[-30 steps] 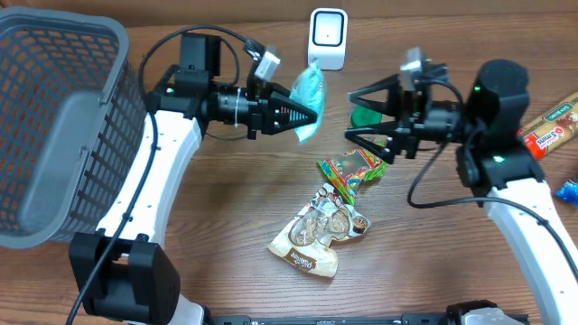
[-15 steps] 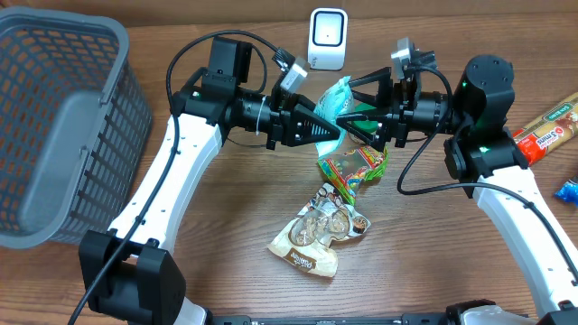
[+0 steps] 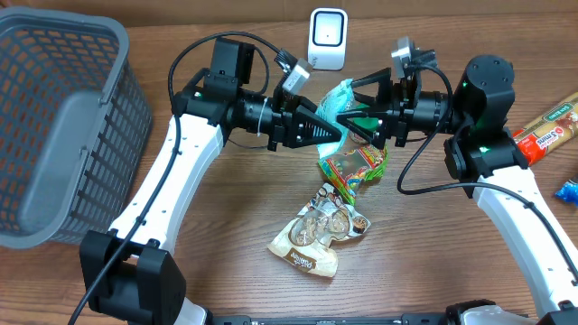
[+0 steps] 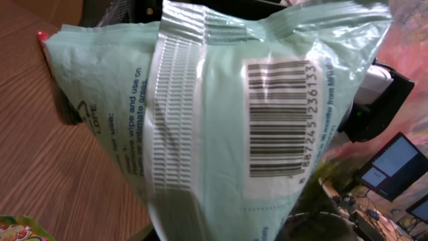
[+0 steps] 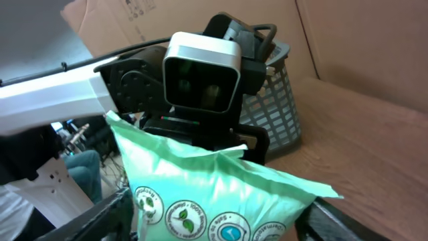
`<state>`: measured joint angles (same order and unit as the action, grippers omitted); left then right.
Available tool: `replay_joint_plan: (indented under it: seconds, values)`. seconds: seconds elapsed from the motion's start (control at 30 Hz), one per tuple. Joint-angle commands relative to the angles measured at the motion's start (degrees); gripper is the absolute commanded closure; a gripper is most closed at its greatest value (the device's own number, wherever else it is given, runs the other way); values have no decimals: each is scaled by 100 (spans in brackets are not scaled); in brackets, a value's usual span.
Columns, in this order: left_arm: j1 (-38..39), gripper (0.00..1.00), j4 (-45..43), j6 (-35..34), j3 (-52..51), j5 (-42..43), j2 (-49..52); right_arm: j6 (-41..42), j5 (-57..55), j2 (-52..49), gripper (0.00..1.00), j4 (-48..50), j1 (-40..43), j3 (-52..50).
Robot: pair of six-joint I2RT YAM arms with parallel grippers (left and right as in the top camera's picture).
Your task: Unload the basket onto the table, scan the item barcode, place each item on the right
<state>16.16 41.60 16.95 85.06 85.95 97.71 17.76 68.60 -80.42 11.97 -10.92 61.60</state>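
We see the pouch (image 3: pixel 340 97) pinched aloft in the left claw (image 3: pixel 334 129), its barcode (image 4: pixel 277 117) facing that arm. The right claw (image 3: pixel 357 108), jaws apart, straddles its far end, near the scanner (image 3: pixel 327 38).

Worktop (image 3: pixel 226 217) is dark brown wood-grain, planks running left-right, slight sheen mid-surface. Light is even, soft shadows only. Right wrist view: worktop (image 5: pixel 374 154) runs back to a tall brown cardboard sheet (image 5: pixel 374 40) standing at the far edge, with another cardboard piece (image 5: pixel 100 20) with printed marks at upper left. Grey, cluttered room beyond it, too blurred to make out. Left wrist view: two monitors (image 4: pixel 394 161) with lit screens at lower right, cables (image 4: pixel 364 217) below them. Rest of that background is a pinkish blur. No window or floor that I can tell.
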Motion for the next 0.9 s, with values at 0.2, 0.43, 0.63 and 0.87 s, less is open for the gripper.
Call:
replay_joint_plan:
  seconds: [0.2,0.43,0.63,0.87]
  values:
    - [157,96,57,103,83,-136,-17,11,105,2,26,46,-33,61]
    - [227,96,116,103,83,-210,13,11,201,2,34,42,-33,61]
    - [227,96,114,103,83,-210,13,11,227,2,50,39,-33,61]
    - [227,96,111,103,83,-210,13,11,350,2,71,42,-33,61]
